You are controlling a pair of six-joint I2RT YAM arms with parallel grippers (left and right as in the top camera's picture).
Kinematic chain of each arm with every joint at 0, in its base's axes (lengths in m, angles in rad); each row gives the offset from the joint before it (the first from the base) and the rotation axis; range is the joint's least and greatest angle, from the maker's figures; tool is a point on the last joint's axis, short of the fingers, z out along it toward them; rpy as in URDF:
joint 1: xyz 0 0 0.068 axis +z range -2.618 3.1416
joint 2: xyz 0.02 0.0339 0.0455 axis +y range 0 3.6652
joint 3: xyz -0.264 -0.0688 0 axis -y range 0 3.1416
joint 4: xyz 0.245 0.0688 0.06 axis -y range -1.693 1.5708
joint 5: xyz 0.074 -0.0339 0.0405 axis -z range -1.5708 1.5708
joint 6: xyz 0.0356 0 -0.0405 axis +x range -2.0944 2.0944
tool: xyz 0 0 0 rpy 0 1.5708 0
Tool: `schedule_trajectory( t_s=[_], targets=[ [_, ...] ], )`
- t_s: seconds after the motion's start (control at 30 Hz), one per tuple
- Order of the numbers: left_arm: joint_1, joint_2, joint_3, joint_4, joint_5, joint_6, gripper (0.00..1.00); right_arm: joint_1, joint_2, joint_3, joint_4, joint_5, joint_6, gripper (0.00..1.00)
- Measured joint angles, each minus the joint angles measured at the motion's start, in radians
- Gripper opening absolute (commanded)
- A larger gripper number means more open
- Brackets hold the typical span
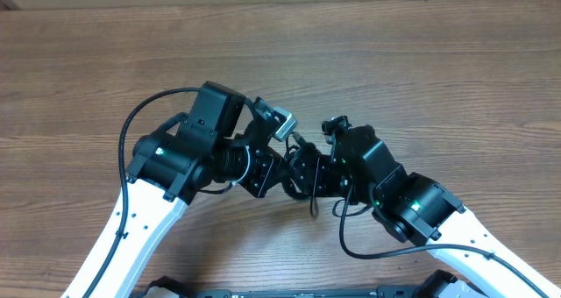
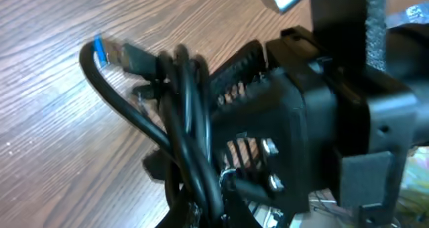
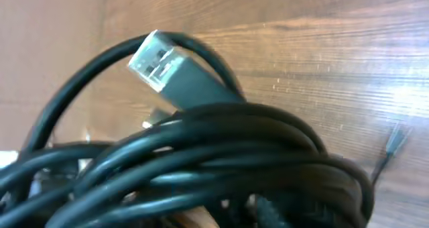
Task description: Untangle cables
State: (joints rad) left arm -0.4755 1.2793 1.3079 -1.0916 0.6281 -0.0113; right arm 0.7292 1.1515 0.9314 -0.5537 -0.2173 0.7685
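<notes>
The cables [image 1: 314, 198] are a bundle of thin black cords held off the table between my two grippers. My left gripper [image 1: 273, 168] and right gripper [image 1: 307, 171] meet at the bundle, the left shut on it, the right partly open. In the left wrist view the cords [image 2: 188, 121] run up from my jaws [image 2: 201, 214] to a plug with a blue tip [image 2: 110, 51]. In the right wrist view the coiled cords [image 3: 221, 154] fill the lower frame and hide my fingers. A silvery plug [image 3: 161, 60] sticks up from the coil.
The wooden table [image 1: 421, 61] lies all around. The right gripper's black body [image 2: 322, 121] sits close to the right of the cords. A thin cord end [image 3: 395, 139] shows over the table at the right. Thicker arm cables [image 1: 131, 131] loop beside both arms.
</notes>
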Motion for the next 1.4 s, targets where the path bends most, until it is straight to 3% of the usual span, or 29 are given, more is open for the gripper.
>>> schedule_trajectory(
  t_s=[0.1,0.17,0.4,0.53,0.63,0.8,1.07,1.17,1.4],
  targets=[
    [0.009,0.000,-0.001,-0.001,-0.004,0.013,0.04,0.000,-0.015,0.005,-0.010,0.011,-0.002,0.84],
    [0.012,0.000,-0.001,-0.004,-0.020,0.011,0.04,-0.002,-0.038,0.004,-0.040,0.017,-0.014,0.91],
    [-0.016,-0.007,-0.001,0.016,-0.101,-0.093,0.04,-0.017,-0.224,0.005,-0.166,0.076,0.004,0.98],
    [-0.021,-0.007,-0.001,0.082,-0.127,-0.149,0.04,-0.017,-0.372,0.005,-0.264,0.089,-0.079,1.00],
    [-0.019,-0.007,-0.001,0.089,-0.135,-0.166,0.04,-0.017,-0.428,0.008,-0.370,0.093,-0.211,1.00],
    [0.033,-0.007,-0.001,0.057,-0.100,-0.147,0.04,-0.017,-0.400,0.009,-0.460,0.094,-0.315,0.86],
    [0.233,-0.007,-0.001,0.012,0.168,-0.055,0.04,-0.017,-0.306,0.009,-0.403,0.034,-0.459,0.79],
    [0.298,-0.007,-0.001,0.007,0.289,-0.015,0.04,-0.017,-0.249,0.009,-0.362,0.012,-0.501,0.71],
    [0.339,-0.007,-0.001,-0.073,0.438,0.057,0.04,-0.017,-0.065,0.009,-0.282,0.018,-0.573,0.63]
  ],
)
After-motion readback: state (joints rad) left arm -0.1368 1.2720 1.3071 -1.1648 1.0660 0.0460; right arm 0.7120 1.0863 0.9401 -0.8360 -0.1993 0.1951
